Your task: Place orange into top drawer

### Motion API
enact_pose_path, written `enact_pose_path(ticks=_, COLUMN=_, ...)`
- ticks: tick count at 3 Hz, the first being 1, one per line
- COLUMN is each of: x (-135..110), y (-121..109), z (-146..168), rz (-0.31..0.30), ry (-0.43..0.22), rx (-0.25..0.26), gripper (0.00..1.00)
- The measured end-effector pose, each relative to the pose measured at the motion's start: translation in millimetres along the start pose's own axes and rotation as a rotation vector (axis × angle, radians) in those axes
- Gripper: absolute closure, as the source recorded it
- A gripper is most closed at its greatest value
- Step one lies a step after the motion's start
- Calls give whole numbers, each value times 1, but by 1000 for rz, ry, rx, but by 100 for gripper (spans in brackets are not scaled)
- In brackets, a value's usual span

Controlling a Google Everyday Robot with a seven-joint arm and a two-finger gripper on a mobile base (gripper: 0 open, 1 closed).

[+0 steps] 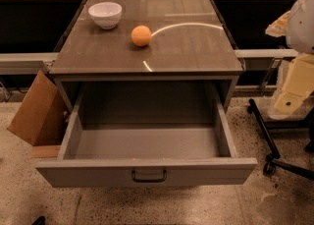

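The orange (pixel 141 36) is a small round fruit resting on the grey cabinet top (pixel 186 47), near its middle. The top drawer (pixel 147 143) is pulled wide open below the top; its inside is bare and a dark pull handle (pixel 148 175) sits at the centre of its front panel. My gripper (pixel 293 84) shows as a white and cream-coloured shape at the right edge of the view. It is to the right of the cabinet, well apart from the orange and the drawer. Nothing is seen held in it.
A white bowl (pixel 105 14) stands on the cabinet top at the back left, left of the orange. A brown cardboard box (pixel 37 111) leans on the floor left of the drawer. A black wheeled chair base (pixel 274 145) stands on the floor at the right.
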State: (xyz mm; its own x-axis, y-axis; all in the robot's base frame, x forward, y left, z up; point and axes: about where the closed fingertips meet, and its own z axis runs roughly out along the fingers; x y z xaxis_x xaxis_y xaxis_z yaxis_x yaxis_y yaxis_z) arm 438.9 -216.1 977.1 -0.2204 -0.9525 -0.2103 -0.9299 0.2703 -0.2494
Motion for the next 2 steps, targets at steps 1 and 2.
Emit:
enact_pose_path(ticks=1, x=0, y=0, z=0, rz=0, ry=-2, rx=1, gripper=0)
enact_pose_path(ticks=2, x=-29, y=-28, z=15, rz=14, ry=-113, rx=31, gripper=0)
